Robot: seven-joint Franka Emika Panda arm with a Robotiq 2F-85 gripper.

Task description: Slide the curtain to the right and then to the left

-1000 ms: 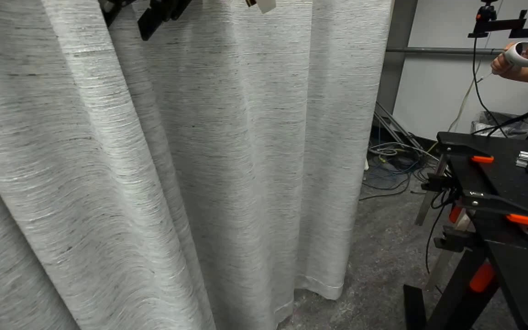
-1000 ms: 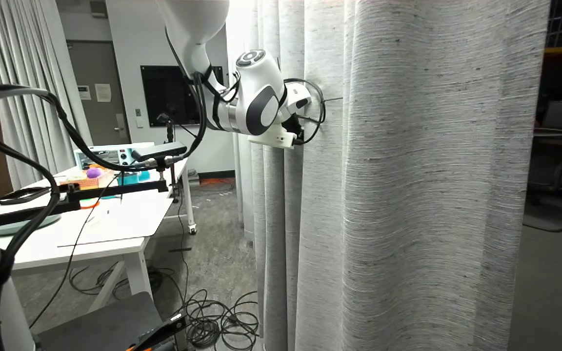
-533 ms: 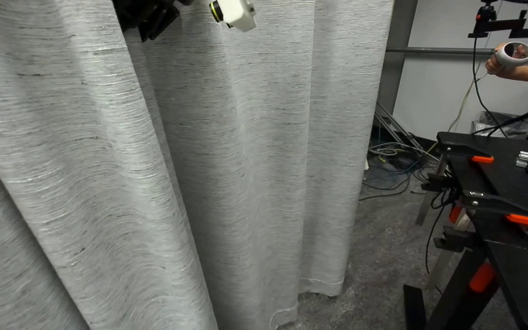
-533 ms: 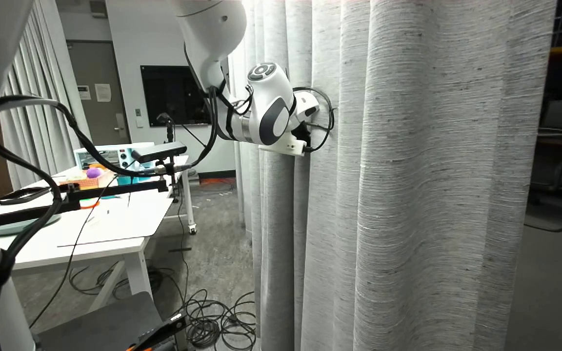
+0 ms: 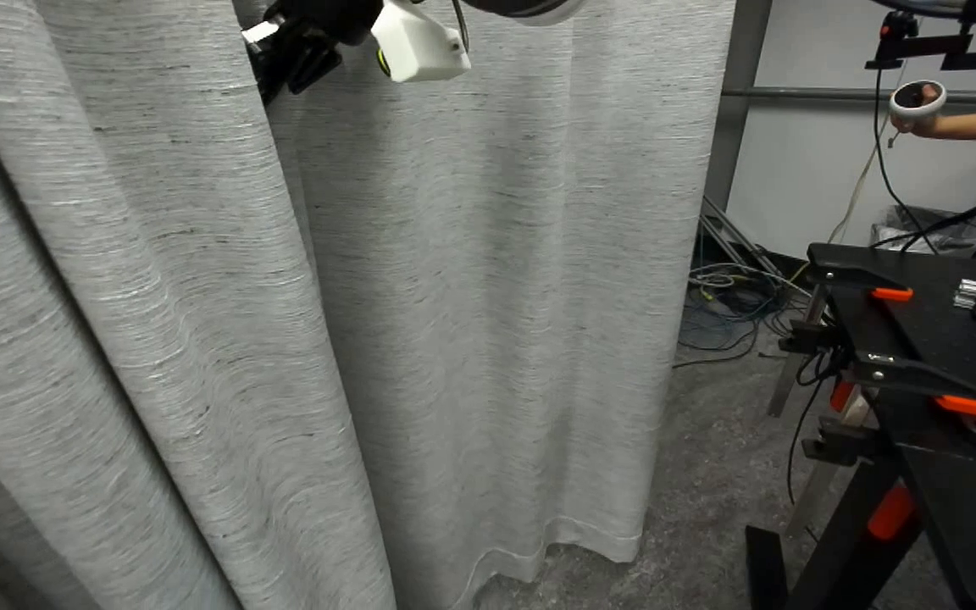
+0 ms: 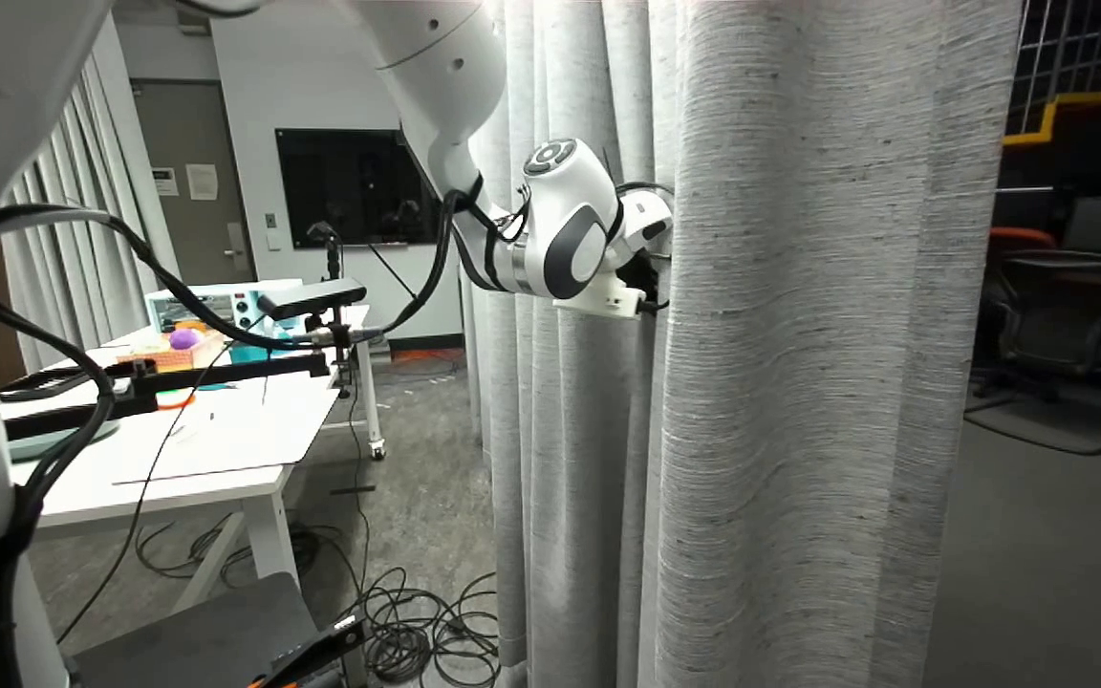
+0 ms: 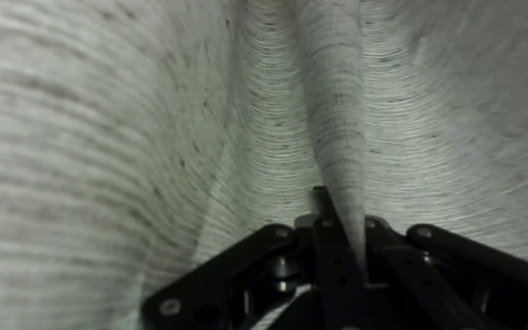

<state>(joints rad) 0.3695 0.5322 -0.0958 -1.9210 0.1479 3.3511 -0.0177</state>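
In both exterior views the big grey curtain (image 6: 799,382) was hung in deep folds, and its top was cut off. In an exterior view its bottom edge was shown near the floor (image 5: 708,474), but it could not be told if the floor was touched. In the wrist view, a thin fold of the curtain was pinched by the tool (image 7: 354,229), with its two black fingers (image 7: 330,256) closed tight on the cloth. The tool was mostly hidden by the near folds in an exterior view, where the white robot arm (image 6: 441,86) was cut off at the top. In an exterior view, a person's hand (image 5: 920,127) was half covered by a white ring (image 5: 912,111), and a black worktop (image 5: 971,508) was cut off on the right. In an exterior view, a white worktop (image 6: 259,483) on the left was partly covered by the robot arm, and a dark chair (image 6: 1052,315) on the far right was hard to make out.
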